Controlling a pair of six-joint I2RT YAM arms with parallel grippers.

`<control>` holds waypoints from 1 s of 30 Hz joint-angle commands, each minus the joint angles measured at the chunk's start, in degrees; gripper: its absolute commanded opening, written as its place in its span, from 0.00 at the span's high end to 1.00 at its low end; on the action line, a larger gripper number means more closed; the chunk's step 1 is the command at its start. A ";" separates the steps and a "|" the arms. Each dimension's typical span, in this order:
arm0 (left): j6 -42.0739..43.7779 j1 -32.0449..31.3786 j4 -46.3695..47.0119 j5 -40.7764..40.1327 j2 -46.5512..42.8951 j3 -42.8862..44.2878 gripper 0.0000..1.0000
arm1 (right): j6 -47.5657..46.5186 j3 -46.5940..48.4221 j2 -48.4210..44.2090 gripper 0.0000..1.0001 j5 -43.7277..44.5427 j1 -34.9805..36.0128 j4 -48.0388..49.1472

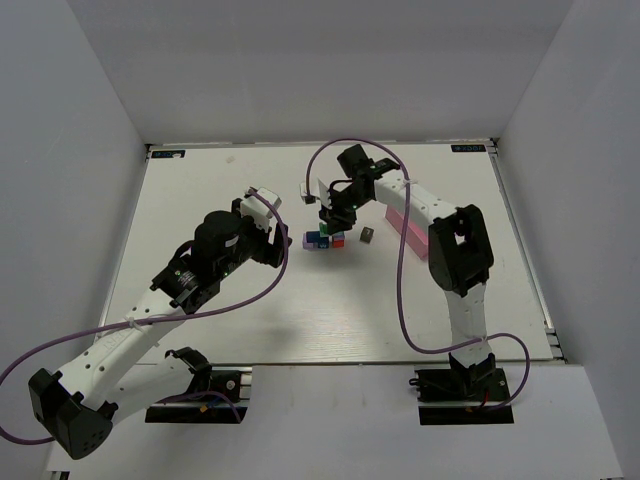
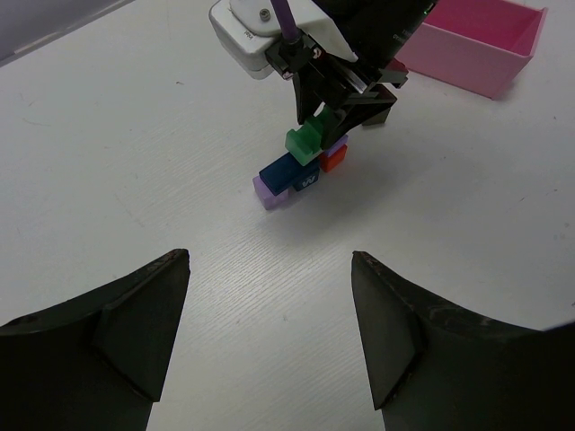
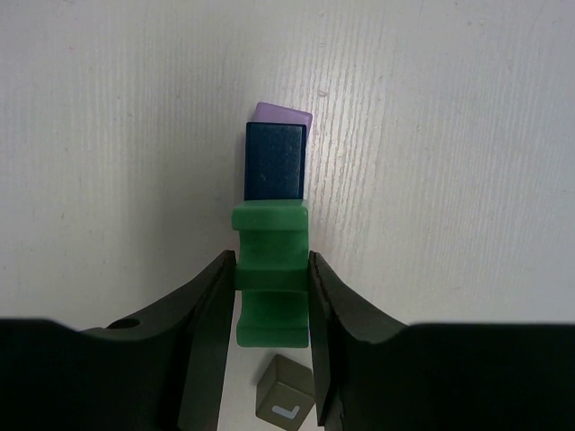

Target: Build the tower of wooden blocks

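Observation:
The block tower [image 1: 323, 238] stands mid-table. In the left wrist view a lilac block [image 2: 269, 192], a dark blue block [image 2: 286, 171] and a red block [image 2: 333, 159] lie together. My right gripper [image 3: 272, 272] is shut on a notched green block [image 3: 270, 274] and holds it over the blue block [image 3: 275, 160]; the lilac block [image 3: 284, 112] shows beyond it. The green block also shows in the left wrist view [image 2: 304, 139], and my right gripper shows in the top view [image 1: 331, 212]. My left gripper [image 2: 269, 305] is open and empty, set back from the blocks; it shows in the top view [image 1: 277, 240].
A pink tray [image 1: 410, 228] lies right of the blocks, also in the left wrist view [image 2: 481, 43]. A dark olive cube with a pale mark [image 3: 285, 401] sits on the table under my right gripper; it shows in the top view [image 1: 368, 236].

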 commanded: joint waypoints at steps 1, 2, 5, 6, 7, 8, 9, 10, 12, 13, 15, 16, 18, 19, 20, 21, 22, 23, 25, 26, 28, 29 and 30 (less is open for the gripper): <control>0.23 0.30 0.64 0.81 -1.29 -0.03 0.18 | 0.73 2.90 1.15 0.90 -1.65 -0.43 -2.02; 0.23 0.30 0.64 0.81 -1.29 -0.03 0.18 | 0.81 2.82 1.24 0.90 -1.74 -0.52 -2.03; 0.23 0.30 0.64 0.81 -1.29 -0.03 0.18 | 0.73 2.99 1.33 0.89 -1.74 -0.61 -2.03; 0.23 0.30 0.64 0.81 -1.29 -0.03 0.18 | 0.90 2.91 1.42 0.89 -1.74 -0.44 -2.29; 0.23 0.30 0.64 0.81 -1.29 -0.03 0.18 | 0.82 2.99 1.42 0.89 -1.57 -0.43 -2.20; 0.23 0.30 0.64 0.81 -1.29 -0.03 0.18 | 0.73 2.99 1.42 0.89 -1.56 -0.43 -2.20; 0.23 0.30 0.64 0.81 -1.29 -0.03 0.18 | 0.73 2.99 1.42 0.89 -1.65 -0.43 -2.38; 0.23 0.30 0.64 0.81 -1.29 -0.03 0.18 | 0.81 3.08 1.51 0.89 -1.83 -0.52 -2.55; 0.23 0.30 0.64 0.81 -1.29 -0.03 0.18 | 0.73 2.91 1.42 0.87 -1.83 -0.61 -2.64; 0.23 0.30 0.64 0.81 -1.29 -0.03 0.18 | 0.64 2.99 1.51 0.87 -1.91 -0.44 -2.47; 0.23 0.30 0.64 0.81 -1.29 -0.03 0.18 | 0.73 3.08 1.42 0.86 -2.00 -0.61 -2.55; 0.23 0.30 0.64 0.81 -1.29 -0.03 0.18 | 0.64 3.08 1.51 0.86 -1.92 -0.61 -2.55; 0.23 0.30 0.64 0.81 -1.29 -0.03 0.18 | 0.82 3.08 1.68 0.82 -1.83 -0.52 -2.55; 0.23 0.30 0.64 0.81 -1.29 -0.03 0.18 | 0.90 3.17 1.77 0.81 -1.91 -0.35 -2.73; 0.23 0.30 0.64 0.81 -1.29 -0.03 0.18 | 0.90 3.00 1.77 0.79 -1.92 -0.69 -2.73; 0.23 0.30 0.64 0.81 -0.77 -0.03 0.18 | 0.90 3.08 1.68 0.74 -1.83 -0.52 -2.64; 0.23 0.30 0.64 0.81 -0.76 -0.03 0.18 | 0.90 3.08 1.68 0.70 -1.74 -0.70 -2.64; 0.23 0.30 0.64 0.81 -0.76 -0.03 0.18 | 0.99 3.08 1.68 0.67 -1.91 -0.61 -2.55; 0.23 0.30 0.64 0.81 -0.76 -0.03 0.18 | 0.90 3.08 1.59 0.59 -1.83 -0.61 -2.73; 0.23 0.30 0.64 0.81 -0.76 -0.03 0.18 | 0.99 2.99 1.51 0.57 -1.74 -0.52 -2.55; 0.23 0.30 0.64 0.81 -0.76 -0.03 0.18 | 1.08 2.91 1.42 0.50 -1.92 -0.61 -2.55; 0.23 0.30 0.64 0.81 -0.76 -0.03 0.18 | 1.25 2.73 1.42 0.46 -2.00 -0.61 -2.20; 0.23 0.30 0.64 0.81 -0.76 -0.03 0.18 | 1.43 2.56 1.07 0.42 -2.00 -0.52 -2.11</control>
